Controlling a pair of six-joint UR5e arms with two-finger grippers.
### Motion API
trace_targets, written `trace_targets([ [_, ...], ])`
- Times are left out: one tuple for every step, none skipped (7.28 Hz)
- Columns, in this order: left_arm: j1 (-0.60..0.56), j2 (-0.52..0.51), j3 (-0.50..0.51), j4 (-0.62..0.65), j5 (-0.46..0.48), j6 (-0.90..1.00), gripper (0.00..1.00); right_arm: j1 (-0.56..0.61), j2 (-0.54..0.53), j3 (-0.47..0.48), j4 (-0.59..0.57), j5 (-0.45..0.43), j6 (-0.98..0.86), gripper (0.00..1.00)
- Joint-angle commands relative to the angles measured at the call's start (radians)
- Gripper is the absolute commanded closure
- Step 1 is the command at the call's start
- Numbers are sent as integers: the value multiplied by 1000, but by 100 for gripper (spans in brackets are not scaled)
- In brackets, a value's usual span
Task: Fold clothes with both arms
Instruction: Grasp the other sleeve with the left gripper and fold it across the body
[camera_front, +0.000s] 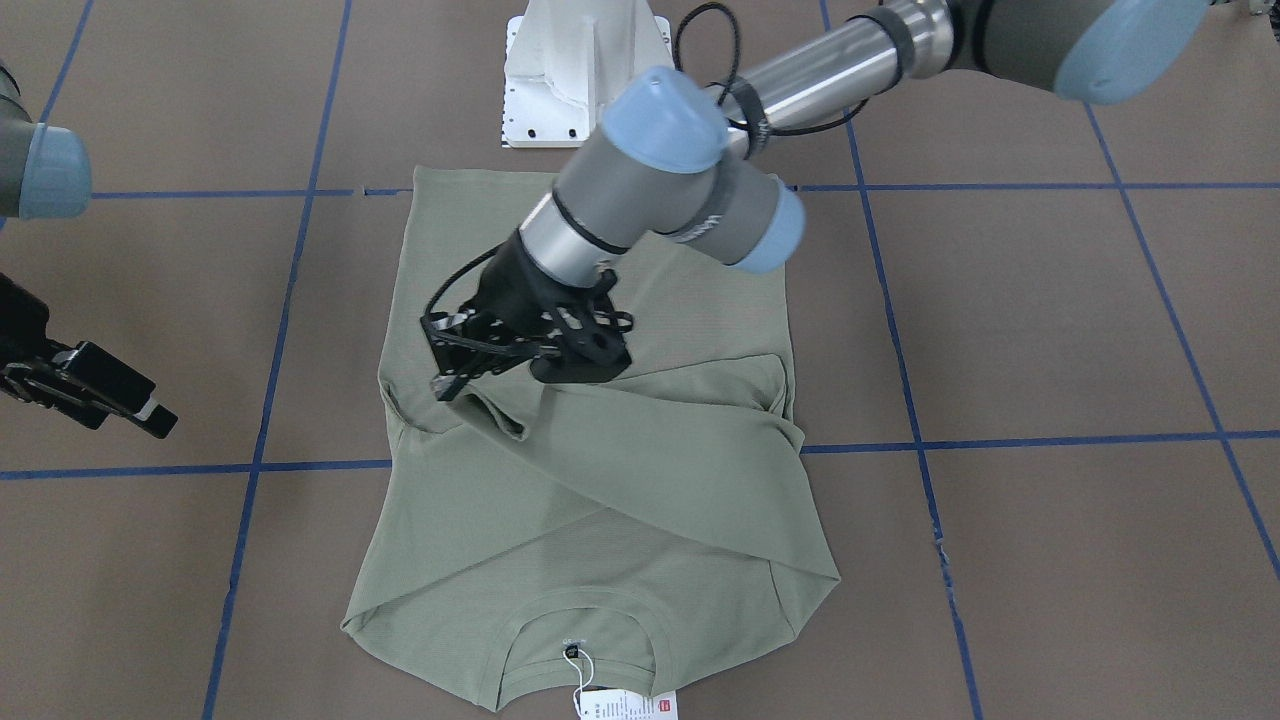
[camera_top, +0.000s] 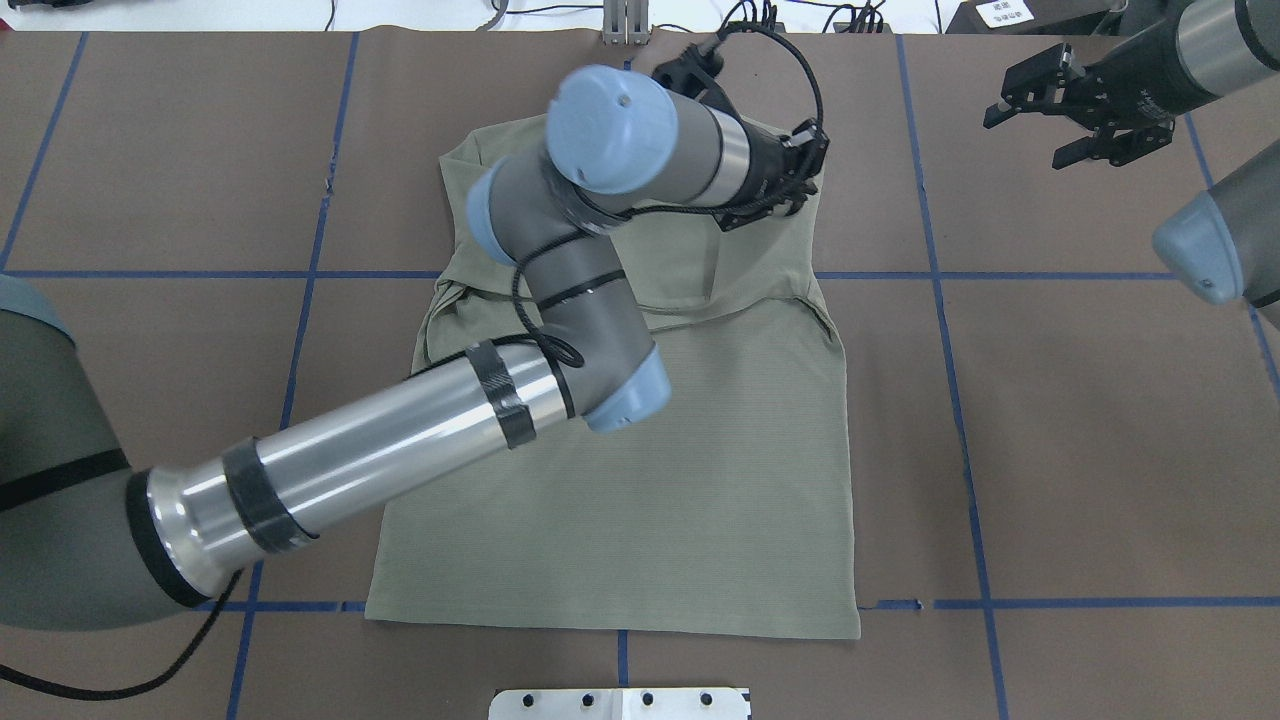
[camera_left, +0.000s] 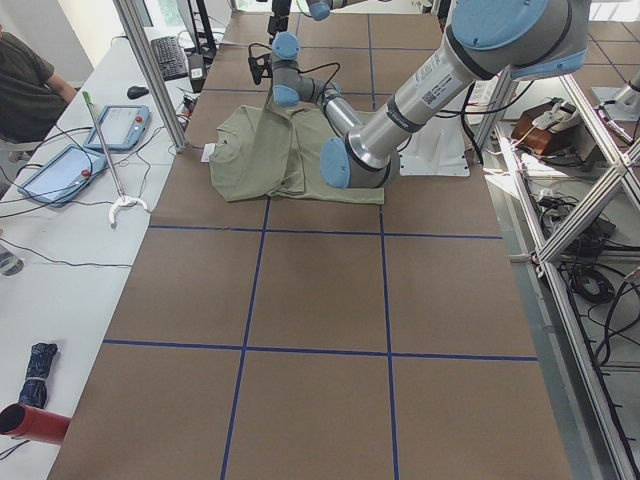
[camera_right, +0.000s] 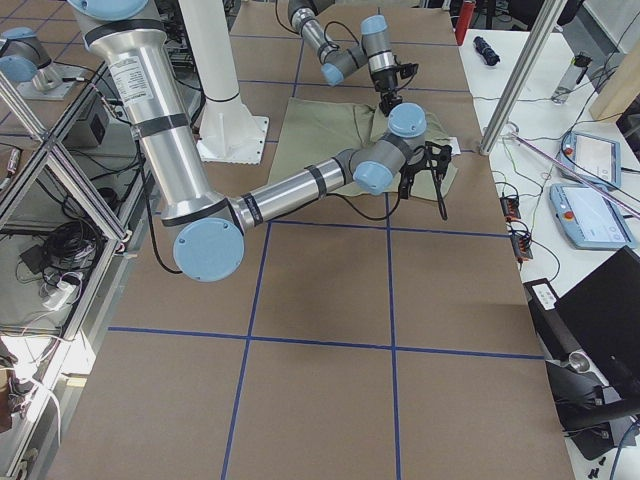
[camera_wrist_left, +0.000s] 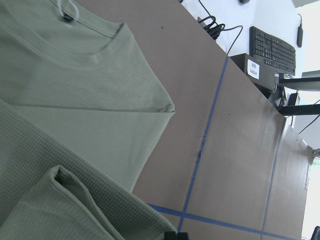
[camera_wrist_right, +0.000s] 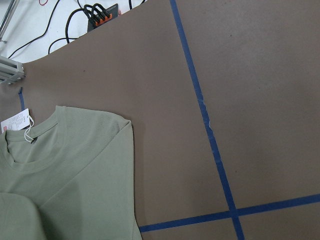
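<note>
The sage-green shirt (camera_front: 620, 500) lies flat on the brown table, with its collar (camera_front: 580, 620) and white hang tag (camera_front: 625, 705) on the side far from the robot. One sleeve (camera_front: 680, 420) is folded across the body, and its cuff (camera_front: 500, 415) is held up off the fabric. My left gripper (camera_front: 437, 357) holds that cuff with its jaws closed; it also shows in the overhead view (camera_top: 800, 185). My right gripper (camera_top: 1025, 140) is open and empty, off the shirt over bare table, and also shows in the front view (camera_front: 100, 395). The shirt also shows in the overhead view (camera_top: 650, 480).
The white pedestal base (camera_front: 575, 70) stands just behind the shirt's hem. Blue tape lines (camera_front: 1000, 440) grid the brown table. Side benches hold tablets (camera_left: 125, 125), a keyboard (camera_left: 165, 55) and cables, and an operator (camera_left: 25, 90) sits there.
</note>
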Motion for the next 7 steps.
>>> trace_targets([
  [39, -17, 65, -47, 65, -4, 1, 1, -1, -1, 1, -9, 0, 0],
  [24, 0, -5, -43, 57, -6, 1, 0, -3, 0, 1, -10, 3, 0],
  [21, 104, -166, -20, 38, -6, 1, -15, -1, 6, 1, -27, 22, 0],
  [2, 246, -340, 14, -38, 3, 1, -60, -4, 14, 2, -58, 40, 0],
  [-39, 375, -498, 61, -117, 13, 2, -160, -9, 55, 2, -143, 148, 0],
  [-73, 481, -615, 107, -180, 70, 2, -295, -38, 138, -1, -287, 263, 0],
  [-97, 561, -683, 150, -226, 168, 2, -428, -85, 220, -3, -426, 355, 0],
])
